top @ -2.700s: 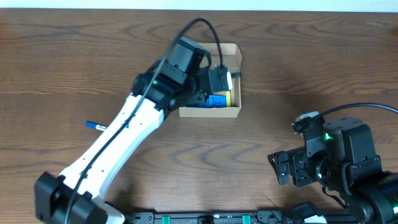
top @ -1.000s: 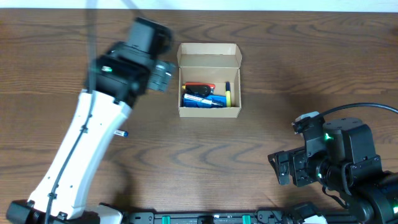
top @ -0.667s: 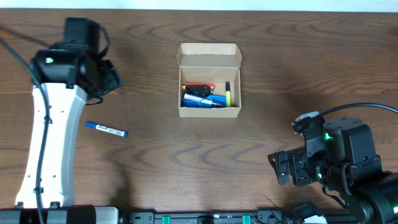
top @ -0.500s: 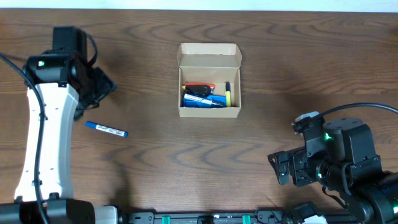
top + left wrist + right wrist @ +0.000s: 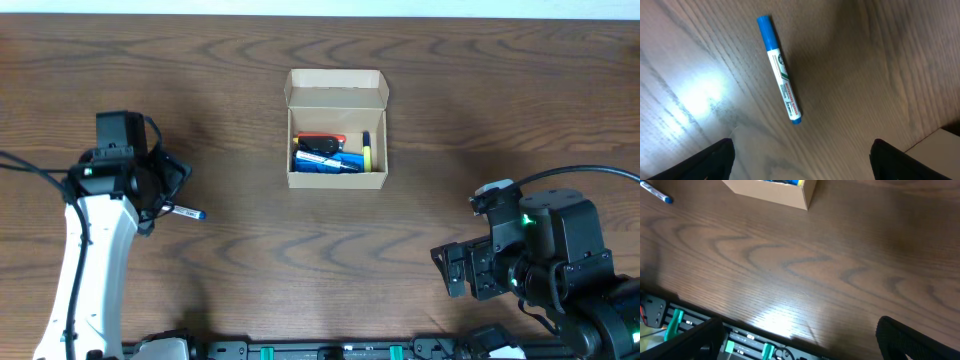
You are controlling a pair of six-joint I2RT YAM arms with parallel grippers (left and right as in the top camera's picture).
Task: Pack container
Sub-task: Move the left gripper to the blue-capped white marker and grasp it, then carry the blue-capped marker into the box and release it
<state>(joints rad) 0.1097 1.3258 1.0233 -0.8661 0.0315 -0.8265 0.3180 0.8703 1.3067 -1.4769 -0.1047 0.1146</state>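
Box (image 5: pixel 336 88) stands open on the table (image 5: pixel 450 120). A blue pen (image 5: pixel 780 70) lies well left of the box, just ahead of the left tool (image 5: pixel 802 145). That tool is spread wide, and the pen's length runs nearly crosswise to its closing line. The right tool (image 5: pixel 800 335), also spread, waits beyond the box.

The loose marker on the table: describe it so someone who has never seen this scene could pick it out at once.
On the brown wooden table, look left of the open cardboard container, beneath the left arm's open pincer. A slim white marker with a blue cap lies flat on bare wood, alone, while the other pens sit inside the container.
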